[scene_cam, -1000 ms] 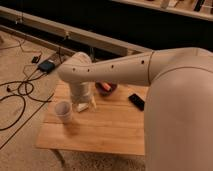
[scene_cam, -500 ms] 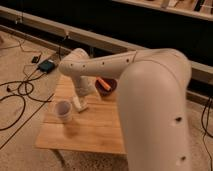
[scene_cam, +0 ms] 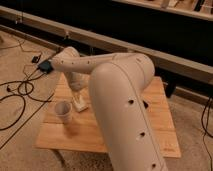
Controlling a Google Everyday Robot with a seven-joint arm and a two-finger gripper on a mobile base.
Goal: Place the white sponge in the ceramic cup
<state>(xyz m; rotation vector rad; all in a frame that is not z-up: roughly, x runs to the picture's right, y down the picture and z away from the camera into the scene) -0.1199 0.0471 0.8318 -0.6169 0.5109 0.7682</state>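
Observation:
The white sponge (scene_cam: 80, 104) is a small pale block on the wooden table (scene_cam: 125, 137), just right of the ceramic cup (scene_cam: 63, 111). The cup stands upright near the table's left edge, and I see nothing inside it. My gripper (scene_cam: 77, 96) reaches down from the arm's wrist over the sponge, well above its top. The sponge rests on the table. My bulky cream arm fills the middle of the view and hides much of the tabletop.
A sliver of a black slab (scene_cam: 145, 105) shows at the arm's right edge. Cables (scene_cam: 20, 92) and a small dark box (scene_cam: 45, 66) lie on the floor to the left. A long rail and a dark wall run behind the table.
The arm has moved, and its bulk now covers the table's centre and the far objects. The gripper stays over the sponge beside the cup.

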